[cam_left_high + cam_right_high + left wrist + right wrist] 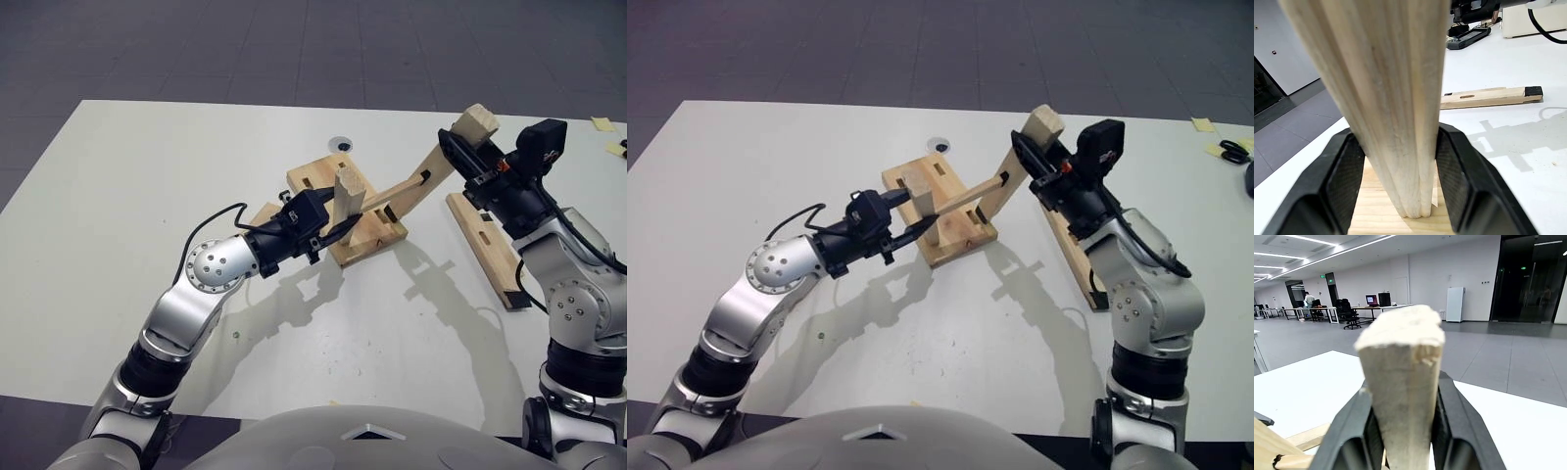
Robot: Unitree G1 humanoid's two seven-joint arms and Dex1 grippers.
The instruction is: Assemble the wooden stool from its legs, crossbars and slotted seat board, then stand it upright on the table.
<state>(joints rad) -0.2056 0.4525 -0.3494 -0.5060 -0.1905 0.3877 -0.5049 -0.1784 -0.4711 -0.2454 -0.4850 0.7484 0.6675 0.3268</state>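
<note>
The slotted seat board (312, 183) lies flat on the white table (147, 196). One wooden leg (349, 192) stands upright in it, and my left gripper (339, 229) is shut on that leg well above its foot; the pads (1344, 178) press both sides of the leg (1386, 98). My right gripper (462, 153) is shut on a second leg (477, 123), held tilted above the board's right side. A thin crossbar (965, 199) runs from this tilted leg towards the upright one. The right wrist view has the leg's end (1400, 377) between the fingers (1459, 431).
A third slotted leg (485, 245) lies loose on the table right of the board, under my right arm; the same loose leg (1488, 96) lies beyond the pads. A small round hole (341, 143) sits in the tabletop behind the board. Open table stretches left and front.
</note>
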